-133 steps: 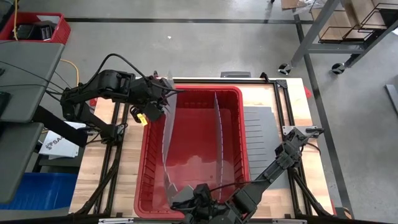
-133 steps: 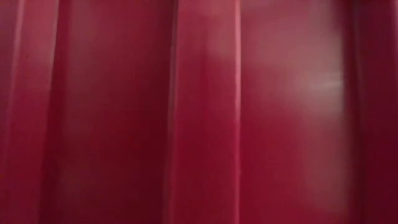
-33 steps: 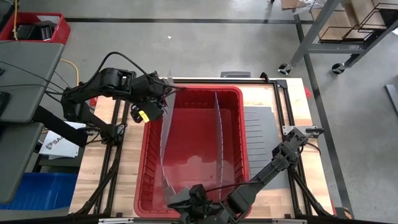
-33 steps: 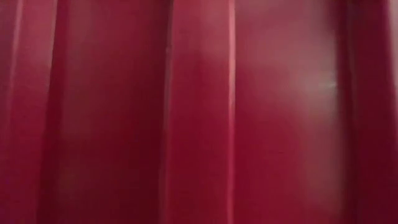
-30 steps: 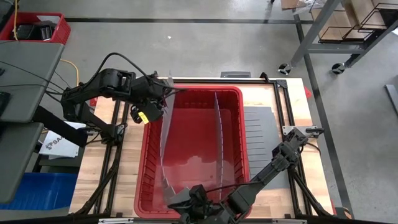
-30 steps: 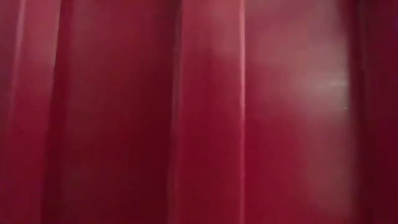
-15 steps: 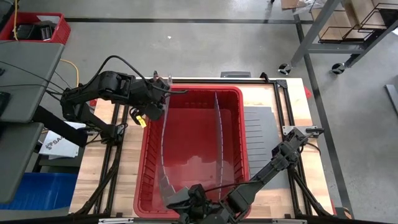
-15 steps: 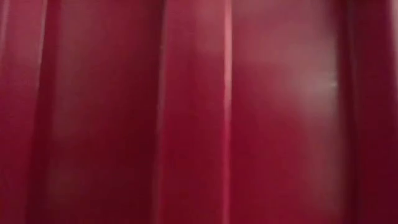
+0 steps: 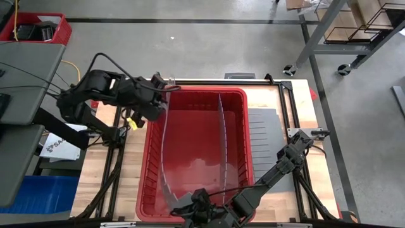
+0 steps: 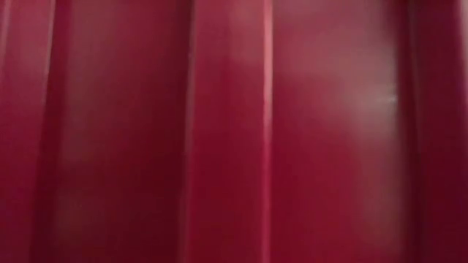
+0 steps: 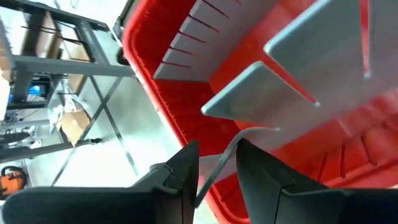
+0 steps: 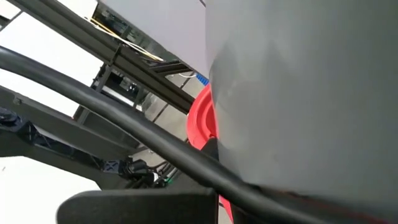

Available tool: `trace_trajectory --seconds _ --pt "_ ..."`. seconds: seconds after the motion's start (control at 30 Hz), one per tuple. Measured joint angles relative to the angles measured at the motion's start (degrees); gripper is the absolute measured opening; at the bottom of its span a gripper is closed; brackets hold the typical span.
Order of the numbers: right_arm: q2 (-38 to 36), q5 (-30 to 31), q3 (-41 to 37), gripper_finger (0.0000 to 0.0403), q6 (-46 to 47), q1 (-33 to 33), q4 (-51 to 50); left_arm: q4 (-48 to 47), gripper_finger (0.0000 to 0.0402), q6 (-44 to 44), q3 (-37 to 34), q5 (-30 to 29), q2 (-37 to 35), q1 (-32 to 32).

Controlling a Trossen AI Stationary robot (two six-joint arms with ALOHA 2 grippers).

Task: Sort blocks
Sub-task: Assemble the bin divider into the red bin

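Note:
No blocks show in any view. A large red bin [image 9: 193,136] stands on the table, and its wall fills the low view [image 10: 234,131]. Inside it, near the left wall, a thin grey divider sheet [image 9: 159,145] stands on edge, bowed. My left gripper [image 9: 163,87] is at the bin's far left corner, open. Its fingers [image 11: 186,168] stand on either side of the sheet's far end [image 11: 219,167]; whether they touch it I cannot tell. My right gripper [image 9: 186,212] is shut at the sheet's near end, by the bin's near wall. My right gripper is shut on the near end [image 9: 169,193] of the bowed divider sheet, coming in low from the table's near right. The gripper's own body hides the place of contact. In the right wrist view the grey sheet [image 12: 298,93] stands close before the camera, on edge.
A second grey divider [image 9: 221,126] stands upright in the right part of the bin. Flat grey slotted sheets [image 9: 262,130] lie on the table to the right of the bin. The right arm [image 9: 285,161] slants across the table's near right corner.
My left gripper has gone up, rolling a little. The sheet's far end has swung toward the bin's left wall; its near end has stayed in place.

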Motion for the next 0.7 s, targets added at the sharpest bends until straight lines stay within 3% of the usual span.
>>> trace_trajectory --seconds 0.27,0.5,0.7 --pt "0.0 0.0 0.0 0.0 -2.2 0.6 0.0 -2.4 0.0106 -11.3 8.2 0.2 -0.1 -2.6" --pt "0.0 -0.2 0.0 0.0 -2.1 0.7 -0.5 -2.0 0.0108 -23.6 8.8 0.7 -1.2 -3.9" --pt "0.0 -0.9 0.1 0.0 -3.0 1.2 -0.6 1.1 0.0108 -21.6 6.0 1.5 -1.2 -3.8"
